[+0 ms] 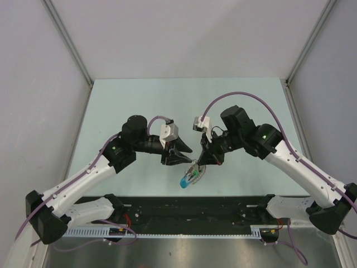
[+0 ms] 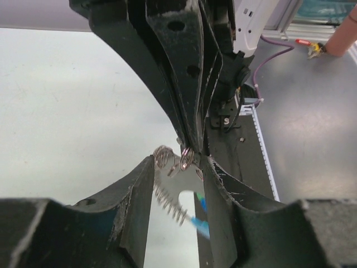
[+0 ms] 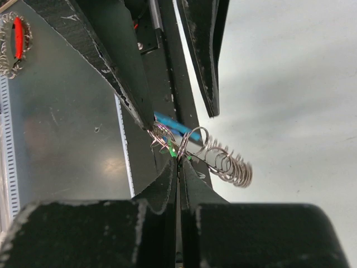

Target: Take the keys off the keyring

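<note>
Step, judged: working a key off the ring; none looks free yet.
Left gripper [image 2: 178, 167]: fingers spread, tips straddling the bunch. Can't tell whether either pad bears on a key. Best closed flat on one key blade only, clear of the wire.
Right gripper [image 3: 179, 164]: fingers pressed together, pinching the keyring wire at their very tips, nose to nose with the left. The bite is thin and could slip, so move slowly.
Keys [image 1: 188, 177]: silvery bunch just below where the tips meet, mid-table toward the near side, blue piece [image 1: 184, 182] lowest. Hanging, clear of the table.
Coil [image 3: 227, 164]: spring-like silvery turns trailing off beside the pinch. Likely to snag, so keep it out of the left jaws.
Keyring [image 3: 160, 134]: small loops at the right fingertips, right by one left fingertip. To free a key, run it along the wire toward the split end rather than pulling straight away.
Table [image 1: 134, 106]: pale and bare beyond the work and to both sides. The walls are well apart from both arms, so that is the best way to draw apart.
Black rail [image 1: 184, 207]: near the bunch on the bases' side, the tightest edge. Avoid pulling back that way.
</note>
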Controlling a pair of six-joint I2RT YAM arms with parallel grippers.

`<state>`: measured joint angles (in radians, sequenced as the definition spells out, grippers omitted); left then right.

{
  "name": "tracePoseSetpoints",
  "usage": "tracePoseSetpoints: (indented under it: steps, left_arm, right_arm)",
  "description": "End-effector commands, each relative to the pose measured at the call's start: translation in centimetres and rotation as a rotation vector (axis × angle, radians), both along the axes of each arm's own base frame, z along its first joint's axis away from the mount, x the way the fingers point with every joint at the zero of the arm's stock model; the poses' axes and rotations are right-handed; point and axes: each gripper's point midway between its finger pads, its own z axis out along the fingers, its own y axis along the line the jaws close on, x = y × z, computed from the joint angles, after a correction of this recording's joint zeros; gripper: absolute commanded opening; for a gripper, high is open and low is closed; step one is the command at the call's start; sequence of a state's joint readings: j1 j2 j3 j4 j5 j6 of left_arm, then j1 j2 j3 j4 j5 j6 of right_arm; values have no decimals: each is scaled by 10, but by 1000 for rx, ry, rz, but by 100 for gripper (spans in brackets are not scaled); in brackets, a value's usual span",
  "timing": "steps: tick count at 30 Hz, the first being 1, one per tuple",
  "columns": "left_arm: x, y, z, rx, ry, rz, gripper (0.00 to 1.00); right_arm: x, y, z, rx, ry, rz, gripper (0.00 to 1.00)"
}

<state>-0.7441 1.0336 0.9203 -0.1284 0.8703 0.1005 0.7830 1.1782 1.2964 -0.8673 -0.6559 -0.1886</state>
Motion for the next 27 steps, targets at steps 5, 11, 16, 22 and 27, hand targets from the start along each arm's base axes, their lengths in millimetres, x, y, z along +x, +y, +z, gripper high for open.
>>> tracePoseSetpoints:
  steps: [5,11,16,22,27]
  left_arm:
    - [-11,-11,2,-26,77,-102,43]
    - [-12,-12,-5,-5,104,-119,40]
    - [-13,-13,-9,6,117,-136,34]
    - [-18,-12,-14,31,133,-174,30]
    - [-20,-12,-13,23,129,-196,26]
  right_arm:
    - [-5,7,21,66,0,64,0]
    - [-6,9,22,76,0,71,0]
    - [-5,10,23,80,-2,72,0]
    - [-5,11,25,90,-2,76,0]
    - [-6,14,23,89,3,84,0]
